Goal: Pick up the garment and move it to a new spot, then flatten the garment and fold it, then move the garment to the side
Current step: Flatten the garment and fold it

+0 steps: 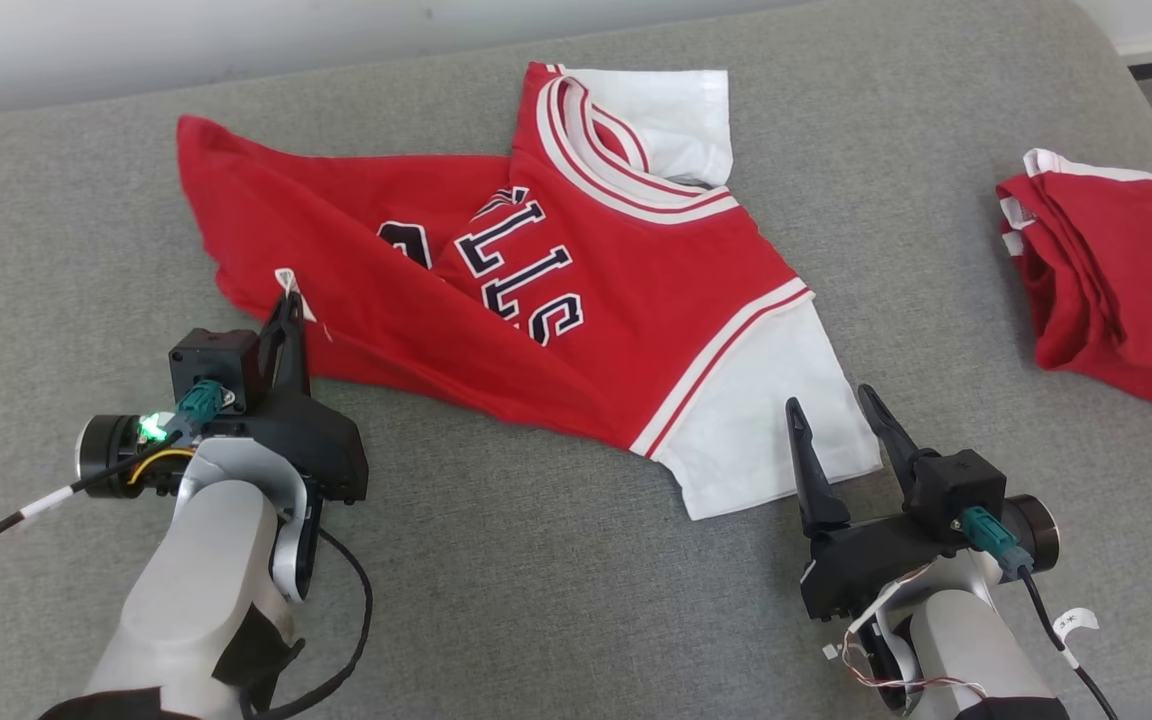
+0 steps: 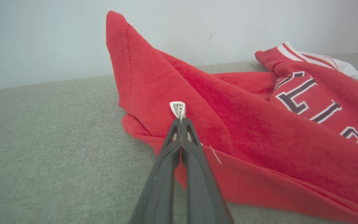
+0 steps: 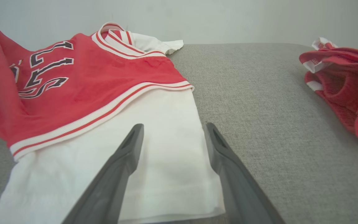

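On grey fabric surface (image 1: 536, 620), centre: crumpled red-and-white jersey shirt (image 1: 576, 300). Left gripper (image 1: 288, 300) pinches hem at white label (image 2: 177, 109). Right gripper (image 1: 841, 415) spread over sleeve (image 1: 756, 420). Second red folded garment (image 1: 1116, 290) well apart, right.

The jersey (image 1: 636, 290) is red with white sleeves, red-and-white striped trim and dark, white-edged lettering. It lies rumpled on the grey surface (image 1: 536, 600), collar at the far side. Its lower part is bunched over the lettering, and a white label (image 1: 286, 280) sticks up at the near edge.
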